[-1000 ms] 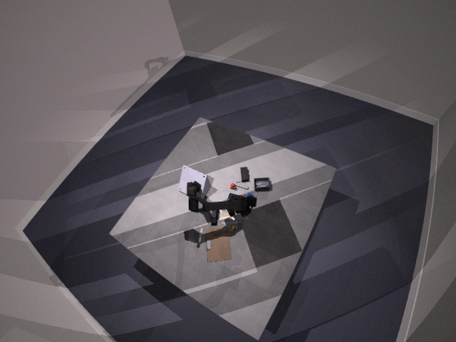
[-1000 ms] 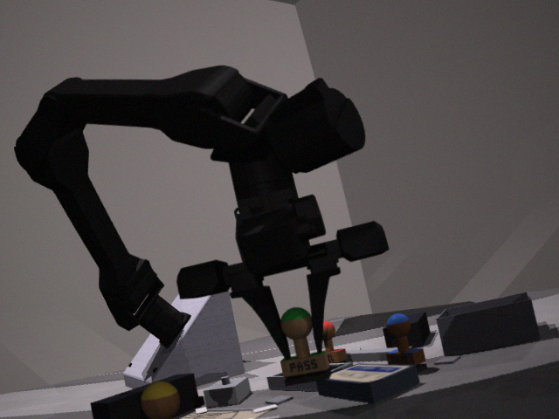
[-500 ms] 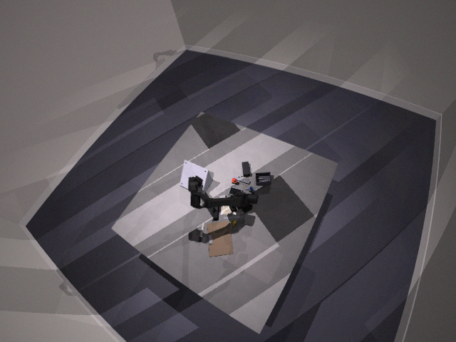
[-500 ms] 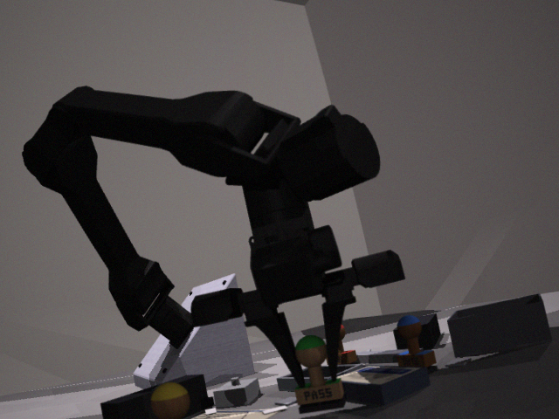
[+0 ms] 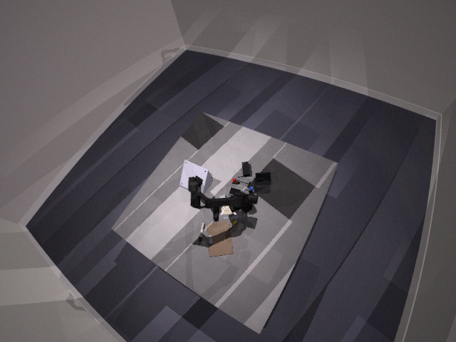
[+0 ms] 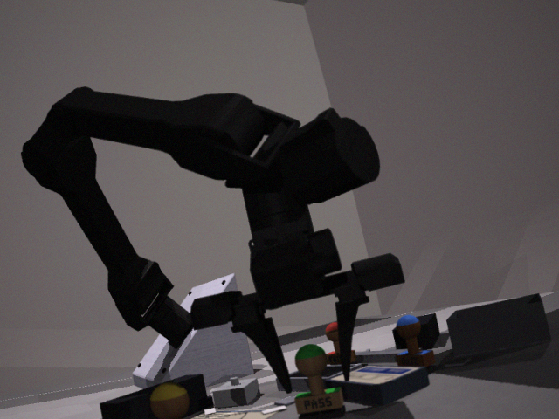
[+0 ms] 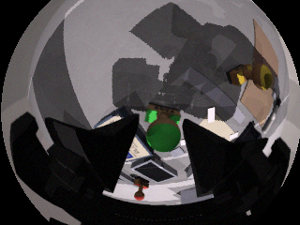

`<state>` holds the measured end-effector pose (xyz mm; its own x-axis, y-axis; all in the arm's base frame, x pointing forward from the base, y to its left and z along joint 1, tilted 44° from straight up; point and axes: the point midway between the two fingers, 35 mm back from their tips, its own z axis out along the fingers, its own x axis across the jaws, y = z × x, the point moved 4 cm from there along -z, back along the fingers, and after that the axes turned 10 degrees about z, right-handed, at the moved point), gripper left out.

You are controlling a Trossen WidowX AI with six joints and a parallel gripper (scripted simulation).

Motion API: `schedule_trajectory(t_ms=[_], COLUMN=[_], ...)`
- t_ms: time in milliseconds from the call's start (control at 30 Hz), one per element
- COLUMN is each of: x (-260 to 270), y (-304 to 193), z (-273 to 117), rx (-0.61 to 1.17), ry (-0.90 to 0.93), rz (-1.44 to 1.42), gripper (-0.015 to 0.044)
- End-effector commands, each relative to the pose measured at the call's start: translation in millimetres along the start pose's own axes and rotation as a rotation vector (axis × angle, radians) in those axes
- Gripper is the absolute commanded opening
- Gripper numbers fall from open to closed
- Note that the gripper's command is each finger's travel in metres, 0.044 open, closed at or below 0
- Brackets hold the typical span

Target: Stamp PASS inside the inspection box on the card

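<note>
So the PASS stamp [image 6: 311,360] [image 7: 163,137] is standing upright on the bench [image 5: 257,272] [image 6: 456,392] [image 7: 98,42], green knob up, and the gripper [image 6: 318,385] [image 7: 161,120] is open around it, not holding anything. Top view's useless there, the arm [image 5: 226,201] [image 6: 135,119] covers it. Blue-knobbed stamp [image 5: 251,189] [image 6: 408,329] shows up top and outside, but I can't spot it from the wrist. Shallow tray [image 6: 299,384] [image 7: 174,175] has a dark surface inside. The deep bin [image 5: 263,172] [image 6: 496,331] looks open-topped from above; outside view only gives its walls, and I can't tell what's in it.
</note>
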<state>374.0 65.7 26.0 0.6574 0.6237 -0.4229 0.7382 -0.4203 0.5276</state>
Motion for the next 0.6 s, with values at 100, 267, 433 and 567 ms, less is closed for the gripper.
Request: schedule_trajectory(t_ms=[100,267,433,567], x=[6,2,2,2], y=[2,0,0,0], z=[-57,-116,-116,-116], rx=[0.004,0.002,0.002,0.002], ry=[0.003,-0.002,-0.002,-0.002], rz=[-0.002,-0.005,-0.005,-0.005], gripper=[0.0266,0.0266,0.0266,0.0266])
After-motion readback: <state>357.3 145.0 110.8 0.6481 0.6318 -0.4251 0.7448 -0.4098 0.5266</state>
